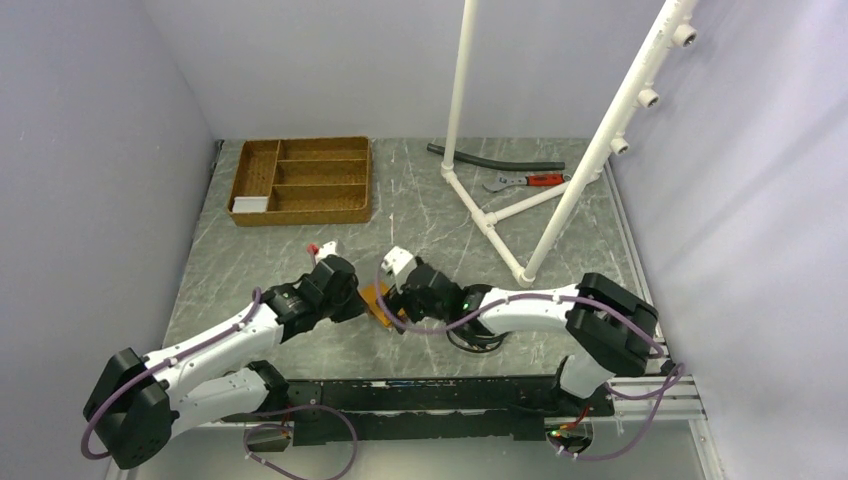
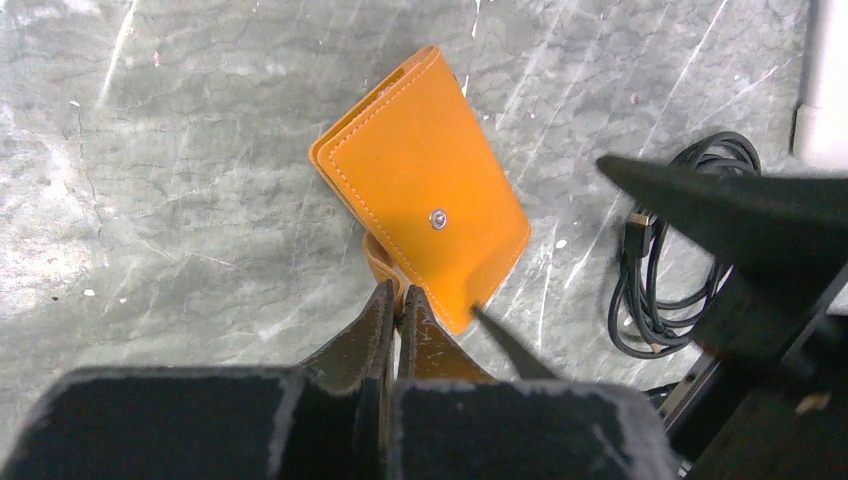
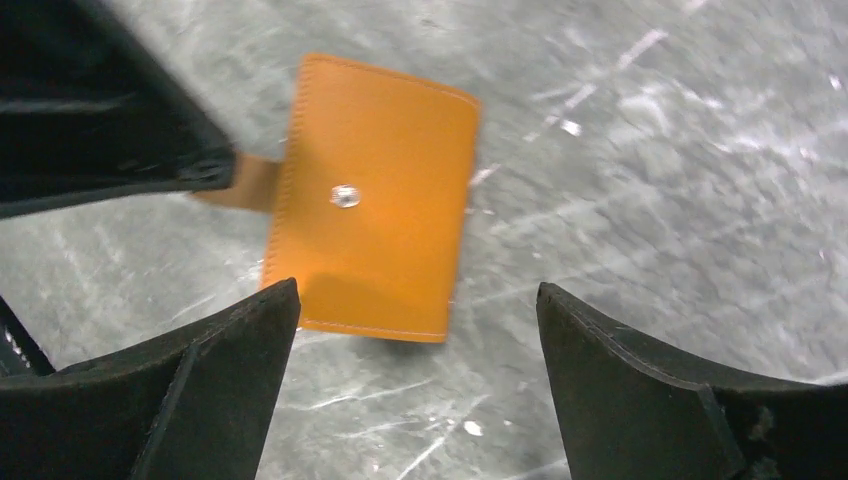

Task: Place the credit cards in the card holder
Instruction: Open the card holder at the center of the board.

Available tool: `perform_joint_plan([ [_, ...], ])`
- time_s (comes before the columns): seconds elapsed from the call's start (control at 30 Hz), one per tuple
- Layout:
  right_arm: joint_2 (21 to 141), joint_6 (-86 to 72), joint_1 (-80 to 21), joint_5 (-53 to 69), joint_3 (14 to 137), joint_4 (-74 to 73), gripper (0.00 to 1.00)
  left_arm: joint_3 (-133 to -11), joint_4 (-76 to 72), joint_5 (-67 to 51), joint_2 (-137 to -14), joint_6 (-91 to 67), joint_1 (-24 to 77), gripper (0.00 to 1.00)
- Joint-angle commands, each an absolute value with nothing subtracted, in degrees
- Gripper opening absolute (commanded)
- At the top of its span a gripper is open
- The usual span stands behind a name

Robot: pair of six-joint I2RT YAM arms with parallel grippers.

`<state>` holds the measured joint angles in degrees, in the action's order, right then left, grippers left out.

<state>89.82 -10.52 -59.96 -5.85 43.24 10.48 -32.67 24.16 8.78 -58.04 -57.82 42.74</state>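
Observation:
The card holder [image 1: 377, 298] [image 2: 425, 190] [image 3: 375, 230] is an orange folded wallet lying closed on the grey table, snap stud up. My left gripper [image 2: 398, 292] [image 1: 362, 302] is shut on its snap tab [image 2: 375, 258] [image 3: 250, 185], which sticks out from the wallet's near edge. Just above the wallet's other side, my right gripper [image 3: 418, 295] [image 1: 393, 298] hangs wide open with nothing between its fingers. A whitish flat rectangle [image 1: 250, 204], perhaps the credit cards, lies in the wooden tray's front-left compartment.
The brown wooden compartment tray [image 1: 300, 216] stands at the back left. A white pipe frame [image 1: 500, 215], a black hose [image 1: 495, 160] and a red-handled tool [image 1: 530, 181] sit at the back right. A coiled black cable [image 2: 660, 290] lies beside the wallet.

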Motion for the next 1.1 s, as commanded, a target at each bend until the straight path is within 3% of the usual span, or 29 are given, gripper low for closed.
perform_joint_plan([
  [0.0,91.32,2.74,-67.96,-15.91,44.05,15.82,0.91,-32.14,20.92,9.86,-56.87,-58.74,42.98,0.00],
  [0.1,95.32,2.20,-70.46,-24.25,47.25,14.48,0.88,-31.91,21.00,10.10,-56.96,-58.92,42.97,0.00],
  [0.2,97.82,1.21,-71.02,-28.16,48.63,15.14,0.78,-31.35,20.60,10.03,-56.38,-58.98,42.95,0.00],
  [0.37,97.69,-5.99,-70.94,-33.04,48.00,17.49,0.42,-30.87,21.80,10.42,-55.04,-58.97,42.93,0.00],
  [0.47,95.65,-12.35,-68.89,-26.65,47.17,16.87,0.26,-30.43,22.58,11.28,-54.23,-58.82,42.94,0.00],
  [0.63,92.20,-19.17,-64.65,-12.59,42.46,21.10,0.27,-31.10,24.16,12.31,-54.67,-57.31,42.95,0.00],
  [0.67,91.71,-21.00,-62.95,-10.19,41.71,21.78,0.23,-31.20,24.37,12.38,-54.94,-57.04,42.90,0.00],
  [0.73,90.89,-26.11,-58.83,-5.04,40.87,22.11,0.00,-31.40,24.47,12.43,-55.65,-56.28,42.89,0.00],
  [0.97,90.27,-27.51,-55.11,4.38,41.49,20.15,0.02,-34.57,26.69,11.46,-62.49,-53.85,42.91,0.00],
  [1.03,91.09,-27.51,-55.04,4.79,41.58,20.00,0.11,-35.22,26.09,10.28,-64.45,-53.35,42.91,0.00],
  [1.07,91.51,-27.59,-54.98,4.62,41.87,19.77,0.21,-35.18,25.05,9.43,-65.33,-53.04,42.91,0.00],
])
